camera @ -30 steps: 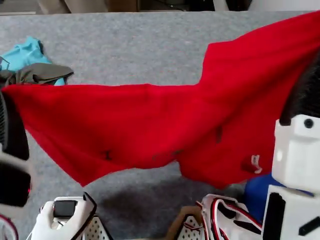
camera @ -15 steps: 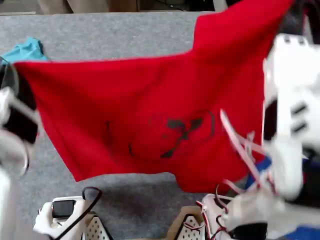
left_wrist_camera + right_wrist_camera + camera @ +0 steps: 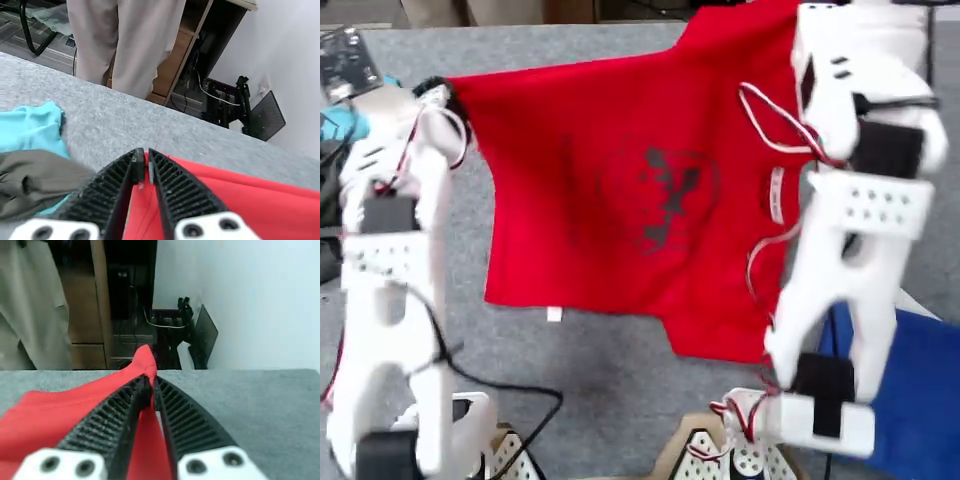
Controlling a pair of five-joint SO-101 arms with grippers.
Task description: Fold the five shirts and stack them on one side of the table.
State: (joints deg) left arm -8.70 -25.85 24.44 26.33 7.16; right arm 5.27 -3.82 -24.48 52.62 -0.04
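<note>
Left claw (image 3: 142,156) clamps the 10 o'clock corner of a red shirt (image 3: 620,200), and right claw (image 3: 149,383) pinches its 1 o'clock corner. The cloth hangs spread over the grey counter (image 3: 570,45). Each grip looks thin: a tug apart could slip a hem free and drop the shirt crumpled.

Wooden cabinet (image 3: 87,315), white cable (image 3: 161,324), black mesh panel (image 3: 205,334) beside a wall (image 3: 250,290).

Bright, even light; soft shadows.
</note>
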